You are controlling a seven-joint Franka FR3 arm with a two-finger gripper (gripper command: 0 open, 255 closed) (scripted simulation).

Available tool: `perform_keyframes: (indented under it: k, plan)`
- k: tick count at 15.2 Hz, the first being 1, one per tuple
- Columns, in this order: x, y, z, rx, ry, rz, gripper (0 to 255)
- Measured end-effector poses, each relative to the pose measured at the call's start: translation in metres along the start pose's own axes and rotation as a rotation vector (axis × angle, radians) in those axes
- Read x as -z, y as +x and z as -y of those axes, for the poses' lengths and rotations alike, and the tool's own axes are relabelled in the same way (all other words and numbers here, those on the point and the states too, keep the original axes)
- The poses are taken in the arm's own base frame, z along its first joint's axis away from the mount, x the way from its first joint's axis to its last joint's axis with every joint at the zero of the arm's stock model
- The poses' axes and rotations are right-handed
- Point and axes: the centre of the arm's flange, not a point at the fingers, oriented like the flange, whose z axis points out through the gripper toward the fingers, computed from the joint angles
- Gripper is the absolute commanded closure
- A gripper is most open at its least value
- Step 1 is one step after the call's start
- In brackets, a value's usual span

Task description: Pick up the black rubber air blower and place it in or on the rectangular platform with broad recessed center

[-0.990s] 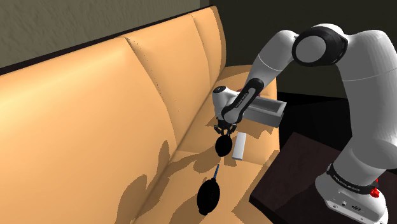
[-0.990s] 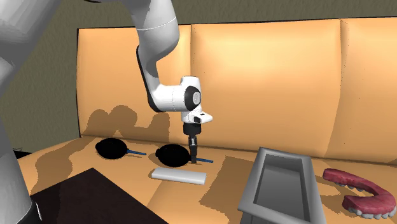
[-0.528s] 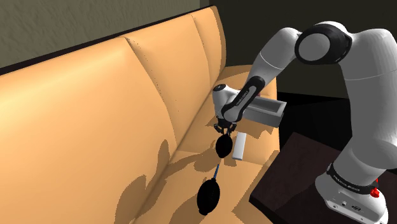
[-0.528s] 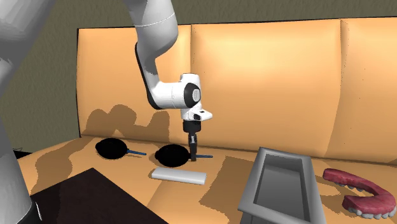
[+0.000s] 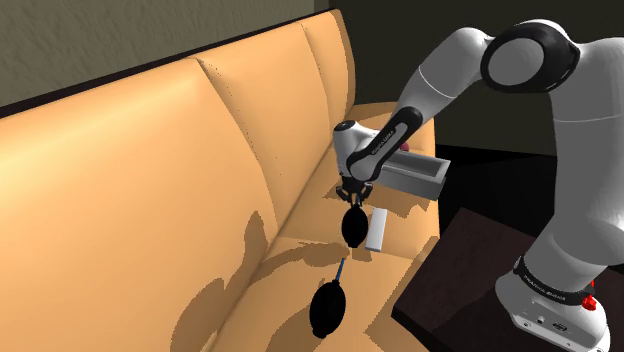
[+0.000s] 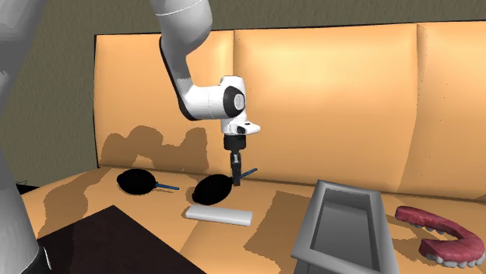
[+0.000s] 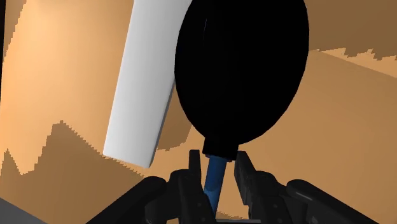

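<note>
- Pinching the blower [image 7: 242, 70] [image 5: 353, 228] [image 6: 210, 189] by its thin blue nozzle [image 7: 215, 178], the gripper [image 7: 217, 162] [image 5: 352, 200] [image 6: 235, 180] has its fingers squeezed nearly together around it.
- Long axis runs nearer level than upright, at a shallow slant: the fat black bulb is low near the sofa and the nozzle end is somewhat higher.
- It hangs just beside the white slab's [image 7: 143, 83] [image 5: 377, 230] [image 6: 219, 215] long edge. Can't tell if the bulb touches the cushion.
- The tray [image 5: 432, 178] [image 6: 310, 226] sits past one end of the slab.
- A second blower [image 5: 328, 305] [image 6: 137, 181] lies flat past the other end.

Your arm [image 5: 440, 75] arcs forward, wrist bent down; your end effector [image 5: 352, 203] hangs vertical, fingers [image 7: 191, 177] clamped on the air blower [image 7: 242, 70]'s blue nozzle.
</note>
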Motion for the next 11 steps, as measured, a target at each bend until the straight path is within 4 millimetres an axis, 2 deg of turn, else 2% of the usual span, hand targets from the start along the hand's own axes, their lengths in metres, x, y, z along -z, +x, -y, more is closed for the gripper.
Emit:
perform_keyframes:
  k: [11]
  plan:
    - [0.058,0.001,-0.009,0.0,0.0,0.0,255]
